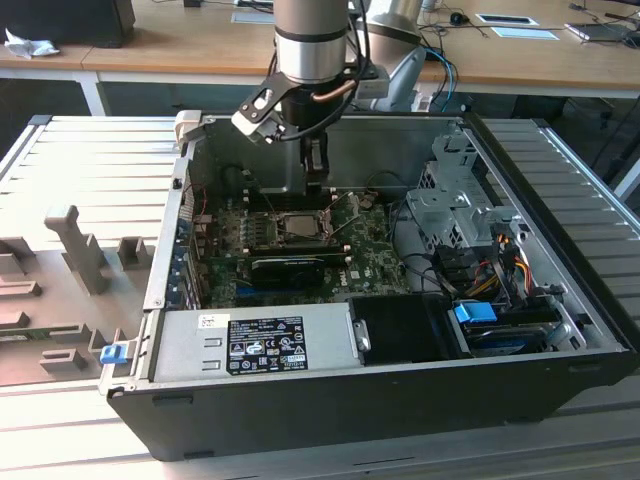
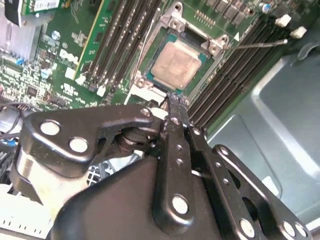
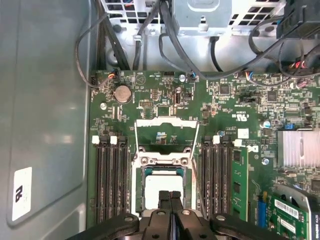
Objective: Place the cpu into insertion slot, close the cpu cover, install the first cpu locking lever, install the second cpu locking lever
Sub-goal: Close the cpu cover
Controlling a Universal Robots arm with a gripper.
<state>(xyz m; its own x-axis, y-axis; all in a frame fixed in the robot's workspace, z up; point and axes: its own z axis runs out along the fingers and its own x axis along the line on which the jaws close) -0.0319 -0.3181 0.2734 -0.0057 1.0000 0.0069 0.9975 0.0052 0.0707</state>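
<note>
Reaching down into the open computer case (image 1: 400,410), the gripper (image 1: 315,183) hangs over the green motherboard (image 1: 375,245). Its tip is in the air well above the insertion slot (image 3: 162,172), not touching the frame. The fingers (image 3: 177,200) are pressed together with nothing held between them.

The cpu (image 2: 176,64) lies flat and square in the slot, silver top up, apart from the fingertips. The cpu cover (image 3: 161,136) is swung open and lies back beside the slot, with board visible through its window. One locking lever (image 2: 256,45) is unlatched and angles out across the memory slots (image 2: 235,70).

Banks of black memory slots flank the socket on both sides, and a green memory module (image 3: 237,182) sits in one outer bank. A coin cell (image 3: 122,93) and black cables (image 3: 170,35) lie beyond the cover.

In the exterior view, a long black card (image 1: 295,265) lies just beside the socket. The power supply (image 1: 255,345) runs along the case's near wall, and the drive cage (image 1: 450,200) stands toward the exterior view's right.
</note>
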